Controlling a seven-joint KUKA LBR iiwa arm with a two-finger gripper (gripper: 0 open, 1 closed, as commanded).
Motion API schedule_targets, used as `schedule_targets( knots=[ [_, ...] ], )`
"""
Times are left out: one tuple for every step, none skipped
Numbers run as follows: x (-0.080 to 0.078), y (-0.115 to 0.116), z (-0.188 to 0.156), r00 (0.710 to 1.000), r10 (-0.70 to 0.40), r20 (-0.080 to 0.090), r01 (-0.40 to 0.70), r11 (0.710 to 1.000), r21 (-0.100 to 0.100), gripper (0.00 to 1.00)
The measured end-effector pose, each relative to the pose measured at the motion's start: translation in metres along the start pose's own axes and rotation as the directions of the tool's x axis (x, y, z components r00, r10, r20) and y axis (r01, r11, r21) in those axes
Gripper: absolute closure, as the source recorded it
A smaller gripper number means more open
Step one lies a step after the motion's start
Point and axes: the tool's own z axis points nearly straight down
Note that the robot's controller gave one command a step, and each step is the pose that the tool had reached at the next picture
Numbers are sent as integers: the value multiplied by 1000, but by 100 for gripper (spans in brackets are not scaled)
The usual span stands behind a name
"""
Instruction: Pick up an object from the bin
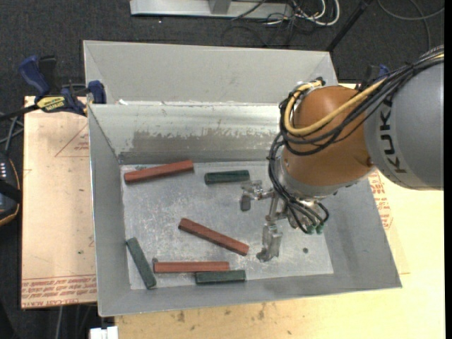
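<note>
My gripper [258, 223] hangs over the right half of the bin floor, open, with bare floor between its fingers. One fingertip [246, 201] stands toward the back and the other [268, 248] toward the front. A slanted red bar [213, 236] lies just left of it, its right end close to the front fingertip; I cannot tell whether they touch. A short dark green bar [227, 177] lies behind the gripper near the back wall.
Another red bar [159, 171] lies at the back left. Along the front lie a third red bar [191, 266], a dark green bar [220, 277] and, at the left, a slanted dark green bar [140, 263]. The arm's orange cover overhangs the bin's right side.
</note>
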Motion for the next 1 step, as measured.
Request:
schedule_targets(
  knots=[
    [-8,0,49,1000,-3,8,3,1000,0,0]
  ],
)
